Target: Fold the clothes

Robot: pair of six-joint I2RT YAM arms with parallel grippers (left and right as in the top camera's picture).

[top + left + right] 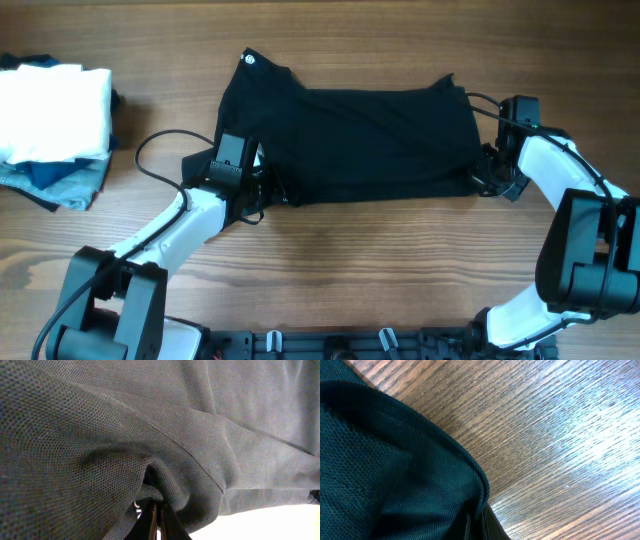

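1. The black garment [370,140] lies spread flat on the wooden table [400,260]. It stretches between the two grippers, and most of its cloth lies beyond both of them, toward the far edge of the table.
2. The left gripper [262,188] sits at the near left corner of the garment. In the left wrist view its jaws are pinched together on a bunched fold of the knit fabric [157,510]. The cloth puckers into the fingertips [148,522] and spreads upward and outward from them.
3. The right gripper [482,180] sits at the near right corner of the garment. In the right wrist view its jaws are clamped on the hemmed edge [479,510]. The cloth lies to the left of the fingers, and bare wood grain lies to their right and above them.
4. A white round logo [250,59] shows on the far left corner of the garment, straight beyond the left gripper.
5. A white folded cloth [55,110] rests on top of folded blue garments [60,182]. This stack is well to the left of the left gripper and clear of the black garment.
6. A black cable [150,150] loops over the table just left of the left gripper.
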